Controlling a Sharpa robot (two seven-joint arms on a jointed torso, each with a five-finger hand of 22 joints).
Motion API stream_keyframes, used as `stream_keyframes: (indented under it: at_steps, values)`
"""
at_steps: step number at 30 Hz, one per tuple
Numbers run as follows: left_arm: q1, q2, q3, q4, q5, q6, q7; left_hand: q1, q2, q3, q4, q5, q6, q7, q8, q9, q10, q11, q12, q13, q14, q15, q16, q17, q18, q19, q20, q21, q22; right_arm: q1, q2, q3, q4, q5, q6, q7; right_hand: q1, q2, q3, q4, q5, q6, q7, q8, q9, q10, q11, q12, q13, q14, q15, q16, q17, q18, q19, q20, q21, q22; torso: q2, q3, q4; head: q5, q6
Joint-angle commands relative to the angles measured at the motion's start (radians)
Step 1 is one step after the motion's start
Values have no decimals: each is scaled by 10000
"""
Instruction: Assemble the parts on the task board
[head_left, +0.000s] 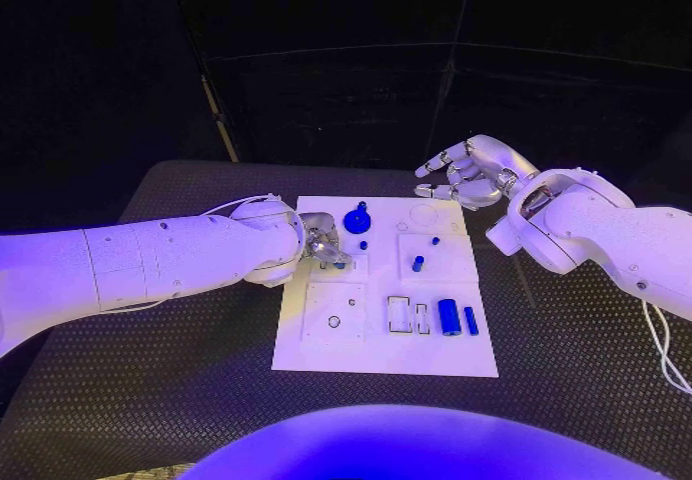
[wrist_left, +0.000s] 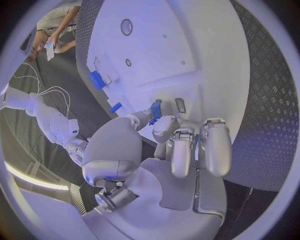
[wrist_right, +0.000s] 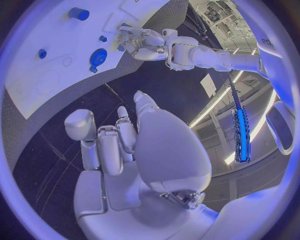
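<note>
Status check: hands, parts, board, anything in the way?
Left hand pinching a small blue part at the task board. Right hand off board, holding nothing. No obstruction seen.

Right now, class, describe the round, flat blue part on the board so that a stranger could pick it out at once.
Start at the white task board in the middle of the black table. Go to its far edge, between the left hand and the raised right hand. The blue disc lies flat there: wide and round, while the other blue parts are slim pegs or a cylinder.
</note>
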Motion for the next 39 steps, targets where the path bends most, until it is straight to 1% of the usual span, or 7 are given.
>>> stream_keyframes:
  at_steps: [1, 9, 19, 25, 32, 39]
  values:
    - [-117, 76, -84, -38, 65, 570, -286, -240, -98, 51, -156, -21, 159, -76, -32, 3, 46, 1, 59, 7, 1038, -80, 31, 2635, -151, 10, -46, 65, 87, 17, 5, 5, 23, 24, 32, 93, 19, 93, 21, -51, 54, 40, -5, 59, -12, -5, -48, -53, -8, 632, -54, -50, 760, 29, -45, -40, -32, -4, -1, -1, 2, -2, 2]
    - [-104, 162, -84, -181, 93, 555, -293, -674, -65, -376, 123, -22, 236, -84, -90, -16, 55, -6, 77, 13, 1038, -88, 31, 2635, -152, 14, -56, 63, 104, 17, 6, 5, 26, 24, 21, 95, 21, 92, 22, -53, 80, 38, -5, 58, -13, -9, -48, -57, -13, 630, -55, -54, 752, 32, -51, -41, -39, -18, 2, -2, 4, -1, 2]
    - [-95, 249, -84, -306, 109, 608, -307, -802, -32, -536, 200, -21, 268, -93, -114, -21, 66, -14, 99, 33, 1038, -95, 31, 2635, -157, 24, -61, 73, 130, 17, 12, 5, 24, 24, 19, 97, 20, 91, 23, -53, 107, 37, -4, 57, -14, -16, -48, -65, -22, 629, -55, -57, 747, 33, -55, -41, -44, -27, 0, -7, 1, -6, 2]
    - [-92, 276, -83, -329, 122, 748, -321, -904, -62, -681, 242, -22, 312, -103, -120, -20, 98, -21, 147, 87, 1038, -99, 31, 2635, -161, 34, -65, 83, 155, 17, 12, 5, 21, 24, 25, 98, 20, 91, 23, -53, 107, 37, -4, 57, -14, -16, -48, -65, -22, 629, -55, -57, 747, 33, -55, -41, -44, -27, 0, -8, 4, -25, 2]
    - [-90, 271, -83, -339, 124, 807, -332, -1056, -84, -898, 323, -22, 387, -118, -128, -19, 136, -32, 198, 142, 1038, -106, 31, 2635, -161, 36, -72, 79, 160, 17, 7, 5, 22, 24, 35, 95, 17, 91, 23, -51, 118, 37, -4, 58, -14, -17, -47, -66, -23, 628, -55, -60, 742, 34, -58, -41, -48, -35, 1, -6, 8, -38, 2]
    - [-89, 259, -83, -326, 125, 815, -343, -1171, -41, -1043, 408, -22, 450, -135, -131, -17, 174, -46, 247, 196, 1038, -115, 31, 2635, -168, 52, -78, 98, 200, 17, 8, 5, 26, 24, 50, 94, 16, 90, 22, -50, 125, 37, -4, 58, -14, -17, -47, -66, -24, 628, -55, -62, 739, 35, -60, -41, -50, -39, 0, -4, 6, -35, 2]
